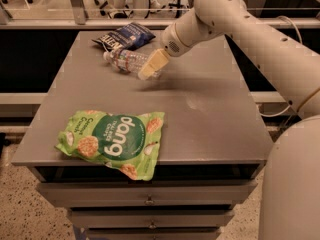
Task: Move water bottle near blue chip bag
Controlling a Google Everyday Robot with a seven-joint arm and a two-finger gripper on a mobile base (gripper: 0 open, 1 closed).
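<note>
The water bottle (122, 60), clear and ribbed with a white cap, lies on its side at the back of the grey table (210, 114). Its cap end points left. The blue chip bag (125, 36), dark navy with white lettering, lies just behind the bottle, touching or almost touching it. My gripper (152, 65) reaches in from the right and is open over the bottle's right end, with a cream-coloured finger (154, 63) lying over it. The bottle's base is hidden behind that finger.
A bright green "dang" bag (112, 141) lies at the table's front left, overhanging the front edge. Drawers (150, 201) sit under the tabletop. My arm (260, 39) spans the back right of the table. Chair legs and a rail stand behind the table.
</note>
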